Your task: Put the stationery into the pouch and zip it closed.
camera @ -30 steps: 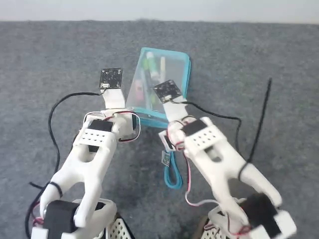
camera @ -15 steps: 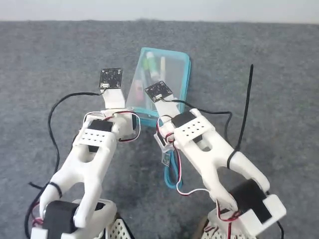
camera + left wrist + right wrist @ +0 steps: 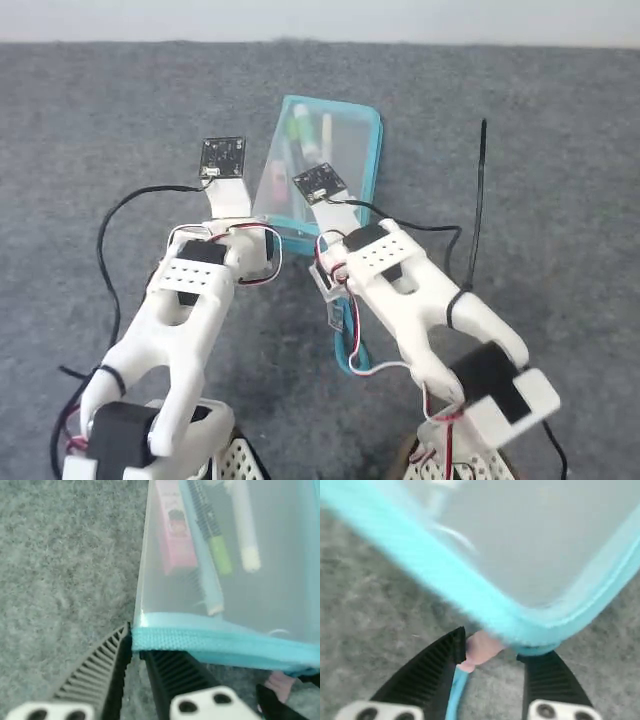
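Though blurry, pink pull (image 3: 481, 649) at pouch (image 3: 535, 550)

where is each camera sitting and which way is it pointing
High view: fixed above the arms, looking down over the grey table; both arms show, tips at the pouch.
Left wrist view: on the left arm, looking along the left gripper at the pouch's teal zip edge and the stationery inside.
Right wrist view: on the right arm, looking past the right gripper at a pouch corner and pink pull tab.
Shared: all show the pouch.
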You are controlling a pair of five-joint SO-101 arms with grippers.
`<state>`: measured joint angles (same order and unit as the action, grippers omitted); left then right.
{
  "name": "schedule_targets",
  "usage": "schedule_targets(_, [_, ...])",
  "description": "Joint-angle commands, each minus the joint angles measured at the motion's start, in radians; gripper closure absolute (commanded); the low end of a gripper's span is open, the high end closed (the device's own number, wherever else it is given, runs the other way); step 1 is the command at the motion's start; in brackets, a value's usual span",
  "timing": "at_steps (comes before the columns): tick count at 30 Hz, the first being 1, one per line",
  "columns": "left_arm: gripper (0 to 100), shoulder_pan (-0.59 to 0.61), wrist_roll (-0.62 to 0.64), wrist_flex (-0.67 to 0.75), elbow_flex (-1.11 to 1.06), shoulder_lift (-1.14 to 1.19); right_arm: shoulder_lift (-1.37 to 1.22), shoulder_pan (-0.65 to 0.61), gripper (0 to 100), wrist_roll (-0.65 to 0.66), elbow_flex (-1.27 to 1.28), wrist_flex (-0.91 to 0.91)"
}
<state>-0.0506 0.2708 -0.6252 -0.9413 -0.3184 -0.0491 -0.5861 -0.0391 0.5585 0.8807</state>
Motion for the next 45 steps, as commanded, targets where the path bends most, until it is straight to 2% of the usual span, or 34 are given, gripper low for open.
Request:
schedule_targets(1, [99, -0.008, 0.011, 0.031, 0.018, -0.032, 0.001, 0.058, 86.1, -0.011, -0.064, -0.022])
schedule_targets(3, [99, -0.008, 0.011, 0.031, 0.018, -0.031, 0.001, 0.081, 89.0, -0.011, -0.068, -0.028])
schedule_targets(6, [99, -0.008, 0.011, 0.035, 0.018, -0.025, 0.041, 0.104, 99.8, -0.003, -0.068, -0.013])
schedule_targets(13, [99, -0.008, 0.009, 0.037, 0.018, -0.023, 0.323, 0.096, 99.3, 0.163, -0.115, 0.223])
schedule_targets(16, [99, -0.008, -0.018, 0.037, 0.018, -0.023, 0.47, 0.025, 99.3, 0.213, -0.137, 0.312])
schedule_targets(23, [99, -0.008, 0.009, 0.037, 0.018, -0.023, 0.75, -0.306, 99.3, 0.388, -0.123, 0.421])
schedule_targets(27, [99, -0.003, 0.009, 0.037, 0.018, -0.023, 0.812, -0.341, 99.3, 0.45, -0.081, 0.438])
schedule_targets(31, [99, -0.002, 0.009, 0.037, 0.018, -0.023, 0.811, -0.446, 99.3, 0.463, -0.026, 0.427])
schedule_targets(35, [99, -0.002, 0.009, 0.037, 0.018, -0.023, 0.753, -0.372, 99.1, 0.457, -0.021, 0.433])
schedule_targets(37, [99, -0.005, 0.008, 0.037, 0.018, -0.023, 0.736, -0.355, 95.1, 0.456, -0.018, 0.443])
schedule_targets(42, [99, -0.002, 0.005, 0.037, 0.018, -0.023, 0.734, -0.392, 71.9, 0.457, -0.02, 0.501])
schedule_targets(45, [99, -0.002, 0.005, 0.034, 0.019, -0.023, 0.737, -0.39, 70.2, 0.465, -0.02, 0.521])
